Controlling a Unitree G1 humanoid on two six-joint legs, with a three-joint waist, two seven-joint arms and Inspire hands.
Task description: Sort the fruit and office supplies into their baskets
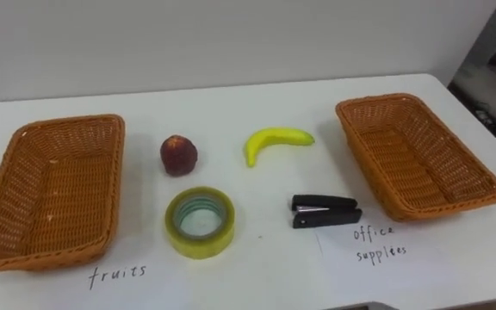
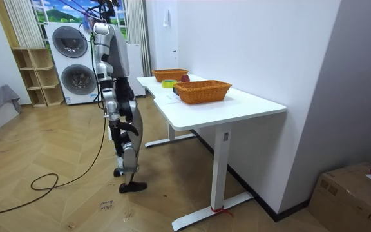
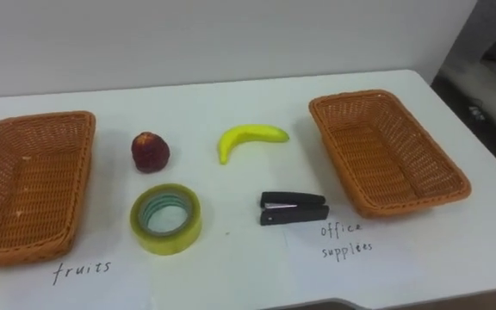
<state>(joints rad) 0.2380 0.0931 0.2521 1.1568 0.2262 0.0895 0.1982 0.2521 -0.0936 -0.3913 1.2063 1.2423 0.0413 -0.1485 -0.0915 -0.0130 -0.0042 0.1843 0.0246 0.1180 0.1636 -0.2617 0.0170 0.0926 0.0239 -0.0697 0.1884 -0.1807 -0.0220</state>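
Stood just short of the worktop with the right hand hanging at the side, fully open. Found all 4 items well ahead of that hand, between 2 empty baskets: apple, banana, tape roll, stapler. Seemed spaced apart on purpose, to allow taking each singly without knocking a neighbour. Noted the office basket on the hand's own side and the fruit basket far across from it, each fronted by a handwritten label, presumably to mark destinations. Judged the sorting not yet begun.
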